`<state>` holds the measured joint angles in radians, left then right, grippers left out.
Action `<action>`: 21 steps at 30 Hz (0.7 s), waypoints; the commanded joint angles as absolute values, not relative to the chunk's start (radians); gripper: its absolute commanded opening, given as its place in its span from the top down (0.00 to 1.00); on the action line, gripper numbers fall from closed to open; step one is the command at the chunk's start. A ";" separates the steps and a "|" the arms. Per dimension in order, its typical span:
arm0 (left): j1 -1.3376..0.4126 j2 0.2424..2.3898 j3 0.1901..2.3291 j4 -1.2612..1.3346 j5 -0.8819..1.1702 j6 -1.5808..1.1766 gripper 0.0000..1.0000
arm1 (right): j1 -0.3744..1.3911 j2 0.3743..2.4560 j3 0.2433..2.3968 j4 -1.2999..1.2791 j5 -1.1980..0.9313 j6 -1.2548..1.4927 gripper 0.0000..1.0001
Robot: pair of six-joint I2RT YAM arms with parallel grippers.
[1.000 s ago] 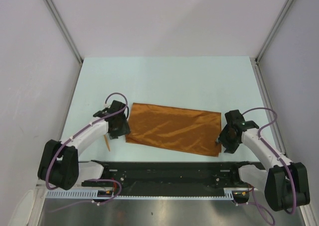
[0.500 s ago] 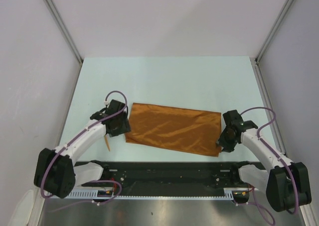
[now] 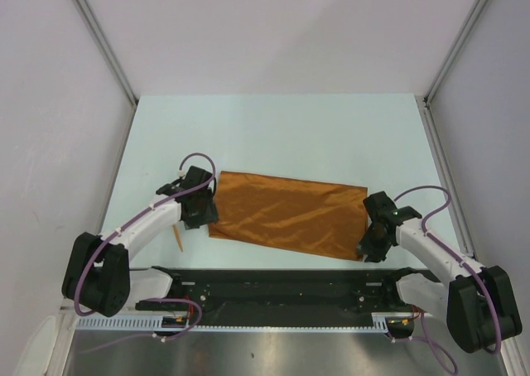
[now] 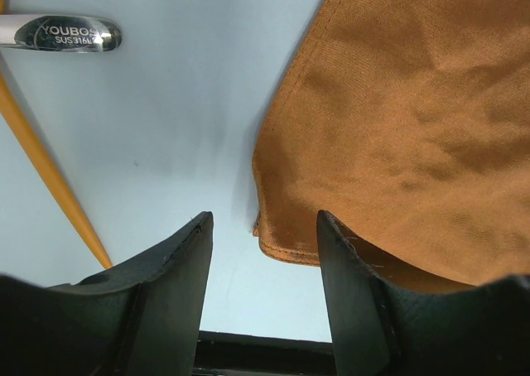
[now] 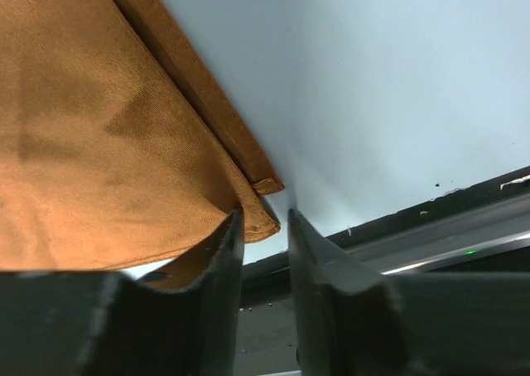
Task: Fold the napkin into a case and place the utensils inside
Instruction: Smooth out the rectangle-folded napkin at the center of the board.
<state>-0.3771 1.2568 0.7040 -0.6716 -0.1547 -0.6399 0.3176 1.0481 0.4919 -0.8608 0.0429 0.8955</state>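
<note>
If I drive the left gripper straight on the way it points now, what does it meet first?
Probably the napkin: its near-left corner lies just ahead of the open left gripper, between the fingers. One finger would come down on bare table beside the cloth. Depth is hard to judge.

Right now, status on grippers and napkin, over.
Left gripper open over napkin near-left corner. Right gripper narrow but open at near-right corner, no grip seen. Napkin flat, layered rectangle. Orange stick lies left, clear.
</note>
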 commanded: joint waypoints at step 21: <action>-0.390 1.330 0.675 -0.609 -0.141 -0.670 0.64 | 0.324 1.023 0.521 -0.864 0.086 0.927 1.00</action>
